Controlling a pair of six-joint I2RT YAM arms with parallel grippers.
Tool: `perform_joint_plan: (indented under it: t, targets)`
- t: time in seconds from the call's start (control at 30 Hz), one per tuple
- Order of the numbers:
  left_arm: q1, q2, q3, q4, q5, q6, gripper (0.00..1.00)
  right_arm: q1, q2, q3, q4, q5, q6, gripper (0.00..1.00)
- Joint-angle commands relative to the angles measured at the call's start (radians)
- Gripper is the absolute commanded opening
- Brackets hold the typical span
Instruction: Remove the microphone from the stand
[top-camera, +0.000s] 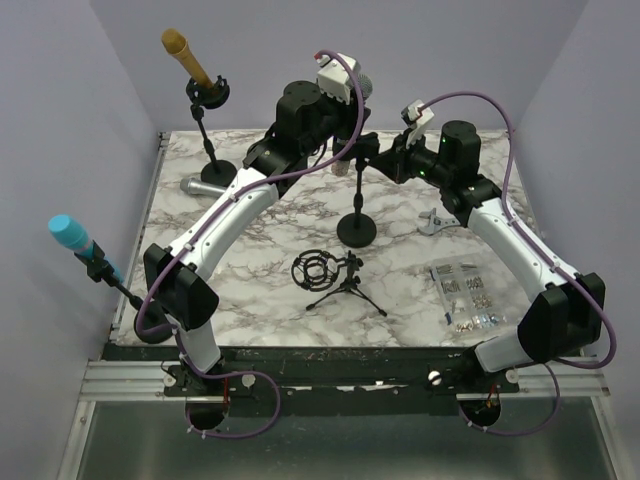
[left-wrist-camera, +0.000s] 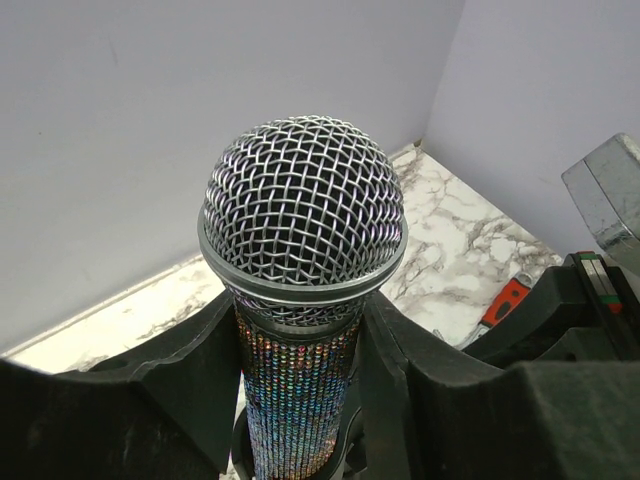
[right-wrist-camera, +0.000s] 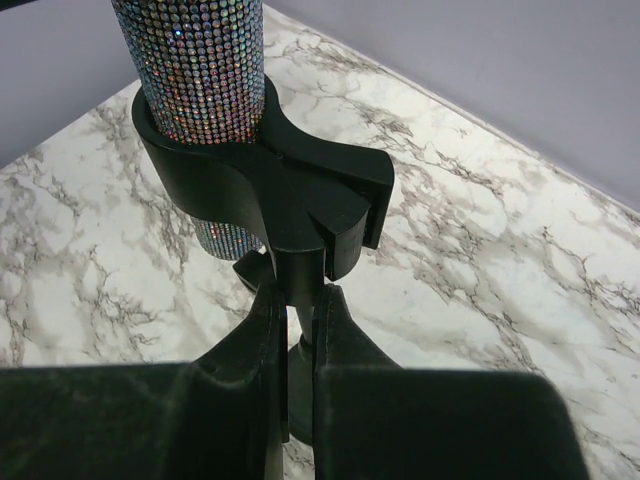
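L pincer (left-wrist-camera: 300, 400) is clenched on the mic (left-wrist-camera: 303, 220). Two fat black fingers (left-wrist-camera: 180, 390), dull and a bit rough, squeeze the mic's body from both sides, just under the head. The head is a round ball of silver wire mesh w/ a smooth metal ring round it. The body is a straight tube covered in tiny sparkly dots, rainbow colours.

R pincer (right-wrist-camera: 298, 340) is clenched too, on the end of the black handle of the stand's clip (right-wrist-camera: 250, 190). The clip is smooth black plastic, curved like a cup. The sparkly tube sits inside it, so the mic is in the stand.

From the top cam, the stand has a flat round black base (top-camera: 357, 232) near the middle of the table (top-camera: 260, 300). The table top looks like white marble w/ grey veins.

- Just in front of the base: a black wire ring holder on a small tripod (top-camera: 335, 275).
- R side: a clear bag of little metal bits (top-camera: 465, 295) and a silver wrench (top-camera: 432, 222).
- Back L: a gold mic (top-camera: 185, 55) on its own stand, and a silver mic (top-camera: 198, 185) lying flat.
- L edge: a blue mic (top-camera: 72, 232) w/ a round top.
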Motion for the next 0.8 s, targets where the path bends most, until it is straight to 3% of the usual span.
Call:
perform_joint_plan:
  t: [0.0, 0.23, 0.37, 0.4, 0.43, 0.47, 0.53, 0.6, 0.77]
  targets:
    - [-0.011, -0.011, 0.032, -0.033, 0.024, -0.013, 0.11, 0.007, 0.002, -0.014, 0.004, 0.017, -0.004, 0.01]
    - [-0.011, -0.021, 0.036, -0.037, 0.024, -0.008, 0.01, 0.006, -0.017, -0.028, 0.023, 0.022, -0.005, 0.01]
    - [-0.01, -0.028, 0.029, -0.025, 0.041, -0.007, 0.0, 0.007, -0.035, -0.048, 0.023, 0.002, -0.025, 0.01]
    - [-0.01, -0.03, 0.023, -0.02, 0.05, -0.006, 0.0, 0.007, -0.045, -0.058, 0.055, 0.022, -0.018, 0.05]
    - [-0.011, -0.031, 0.017, -0.012, 0.063, -0.005, 0.0, 0.007, -0.052, -0.063, 0.059, 0.049, -0.016, 0.26]
    - [-0.01, -0.034, 0.006, -0.004, 0.072, -0.005, 0.0, 0.007, -0.056, -0.063, 0.059, 0.063, -0.015, 0.56]
    - [-0.011, -0.041, -0.012, 0.013, 0.097, -0.004, 0.0, 0.001, -0.059, -0.059, 0.055, 0.075, -0.008, 0.88]
    - [-0.01, -0.044, -0.025, 0.028, 0.122, -0.001, 0.0, -0.011, -0.059, -0.057, 0.058, 0.052, -0.001, 0.96]
    - [-0.003, -0.051, -0.039, 0.045, 0.188, 0.007, 0.0, -0.032, -0.042, -0.041, 0.071, -0.043, -0.004, 0.98]
